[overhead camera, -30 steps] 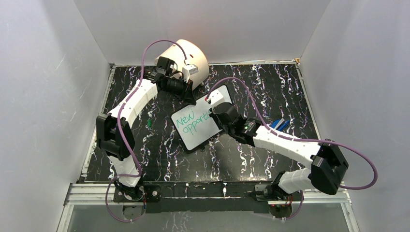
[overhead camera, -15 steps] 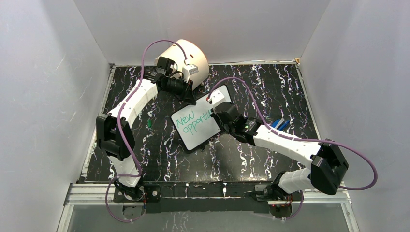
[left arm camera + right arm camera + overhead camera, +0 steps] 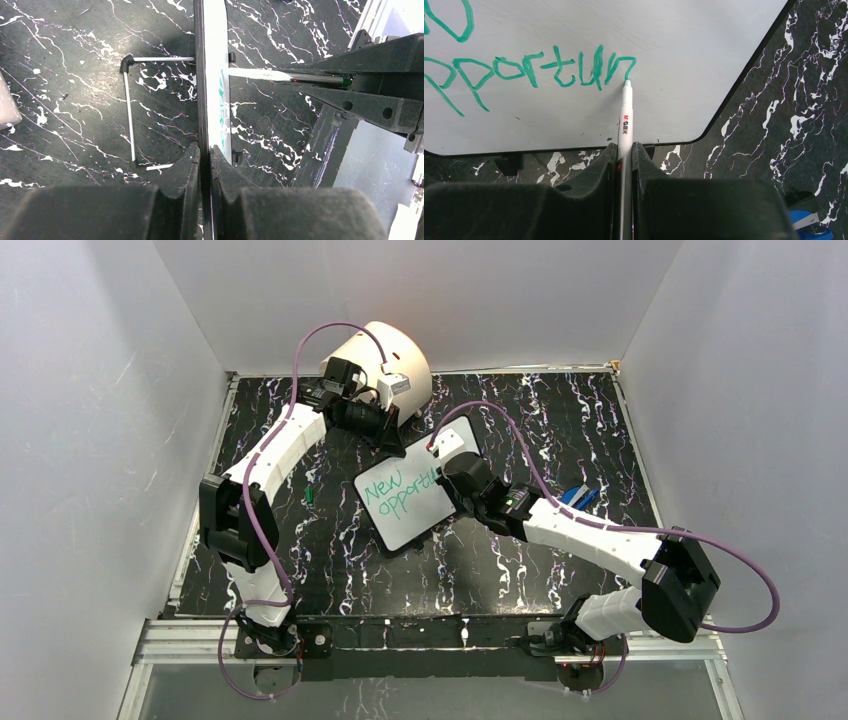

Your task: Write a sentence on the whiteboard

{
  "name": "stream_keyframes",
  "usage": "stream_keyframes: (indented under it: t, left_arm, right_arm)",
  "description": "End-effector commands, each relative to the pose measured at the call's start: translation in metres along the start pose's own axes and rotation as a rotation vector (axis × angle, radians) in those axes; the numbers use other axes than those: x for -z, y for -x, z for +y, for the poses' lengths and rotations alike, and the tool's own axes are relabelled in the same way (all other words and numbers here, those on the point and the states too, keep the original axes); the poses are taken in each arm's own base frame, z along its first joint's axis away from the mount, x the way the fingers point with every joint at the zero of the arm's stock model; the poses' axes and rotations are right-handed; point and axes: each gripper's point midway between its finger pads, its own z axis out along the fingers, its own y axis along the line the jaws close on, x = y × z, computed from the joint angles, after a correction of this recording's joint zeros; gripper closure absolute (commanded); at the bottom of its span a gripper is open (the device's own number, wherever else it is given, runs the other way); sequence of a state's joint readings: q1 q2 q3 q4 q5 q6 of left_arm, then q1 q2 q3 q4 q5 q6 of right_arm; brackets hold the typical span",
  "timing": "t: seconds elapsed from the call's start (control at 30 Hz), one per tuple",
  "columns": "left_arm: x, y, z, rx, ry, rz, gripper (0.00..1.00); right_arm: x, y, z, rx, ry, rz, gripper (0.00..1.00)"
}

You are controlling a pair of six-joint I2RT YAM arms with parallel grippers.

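On the whiteboard (image 3: 410, 502), right fingers (image 3: 596, 172) clamping the marker (image 3: 625, 117) have shifted slightly; left fingers (image 3: 187, 165) still pinch its edge.

"New opportun" on the whiteboard (image 3: 405, 525)

The black tabletop (image 3: 560, 420), veined white like marble, carries a large cream cylinder (image 3: 408, 348) at 12 o'clock, a small green piece (image 3: 311, 496) at 9 o'clock and a blue object (image 3: 580, 495) at 3 o'clock. Near the centre, a black-rimmed white rectangular whiteboard (image 3: 400, 515) is propped on a grey wire stand (image 3: 129, 107).
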State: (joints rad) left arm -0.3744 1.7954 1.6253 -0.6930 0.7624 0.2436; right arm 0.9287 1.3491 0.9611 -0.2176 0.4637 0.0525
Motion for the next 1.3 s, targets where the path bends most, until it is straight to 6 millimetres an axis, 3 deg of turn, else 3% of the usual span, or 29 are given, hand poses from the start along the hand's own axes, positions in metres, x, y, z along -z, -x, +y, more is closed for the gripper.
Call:
stream_keyframes:
  t: [0.0, 0.4, 0.67, 1.27]
  left_arm:
    - [-0.008, -0.032, -0.011, 0.047, -0.027, 0.120, 1.00]
    - [-0.007, -0.032, -0.011, 0.047, -0.025, 0.120, 1.00]
    - [-0.007, -0.031, -0.012, 0.044, -0.029, 0.117, 1.00]
    - [-0.008, -0.032, -0.013, 0.044, -0.032, 0.122, 1.00]
  right_arm:
    - [0.004, 0.021, -0.004, -0.040, -0.011, -0.072, 1.00]
    - [0.015, 0.046, -0.014, -0.058, -0.030, -0.172, 1.00]
    - [0.011, 0.054, -0.018, -0.060, -0.038, -0.184, 1.00]
    - [-0.003, 0.045, -0.007, -0.046, 0.022, -0.134, 1.00]
